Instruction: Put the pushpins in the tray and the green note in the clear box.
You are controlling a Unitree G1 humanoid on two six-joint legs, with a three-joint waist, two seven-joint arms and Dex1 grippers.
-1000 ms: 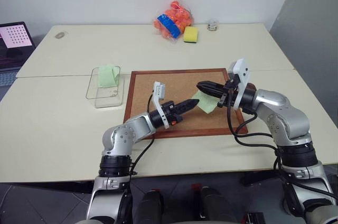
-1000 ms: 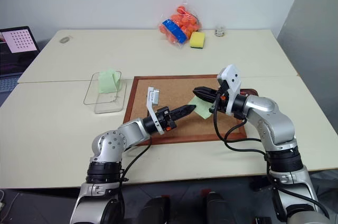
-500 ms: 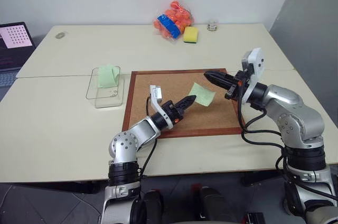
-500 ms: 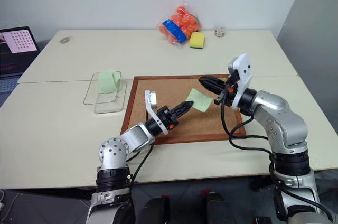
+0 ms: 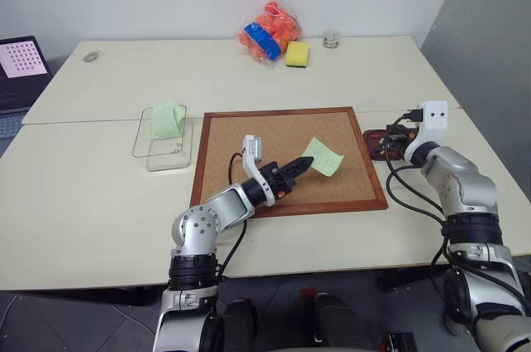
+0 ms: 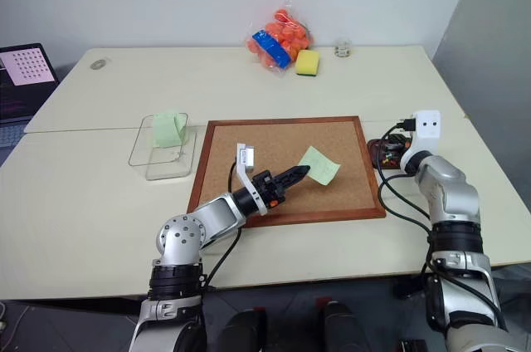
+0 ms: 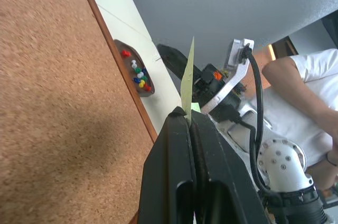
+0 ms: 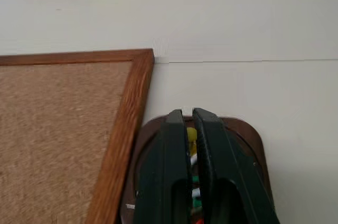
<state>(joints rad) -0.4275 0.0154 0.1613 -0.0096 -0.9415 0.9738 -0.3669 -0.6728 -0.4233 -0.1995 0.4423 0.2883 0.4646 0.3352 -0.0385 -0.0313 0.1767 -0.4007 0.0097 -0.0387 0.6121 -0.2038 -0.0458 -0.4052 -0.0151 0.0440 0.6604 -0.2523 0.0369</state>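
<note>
My left gripper (image 5: 304, 164) is shut on one corner of the green note (image 5: 323, 155), holding it just above the cork board; in the left wrist view the note (image 7: 188, 76) stands edge-on between the fingertips. My right gripper (image 8: 188, 114) is shut and sits low over the tray (image 8: 248, 134), just off the board's right edge (image 5: 375, 138). Several coloured pushpins (image 7: 140, 76) lie in the tray, with a red one a little apart. I cannot tell whether a pin sits between the right fingertips. The clear box (image 5: 164, 158) stands left of the board.
The wood-framed cork board (image 5: 249, 132) fills the table's middle. A mint-green folded paper (image 5: 168, 119) lies in the clear box. A bag of orange things (image 5: 270, 26), a yellow sponge (image 5: 297, 53) and a small jar (image 5: 333, 39) sit at the back. A person's arm (image 7: 296, 76) is beyond my right arm.
My right gripper has swung away from the note on the board, rightward and down to the tray. The left gripper has kept its hold on the note and stayed in place.
</note>
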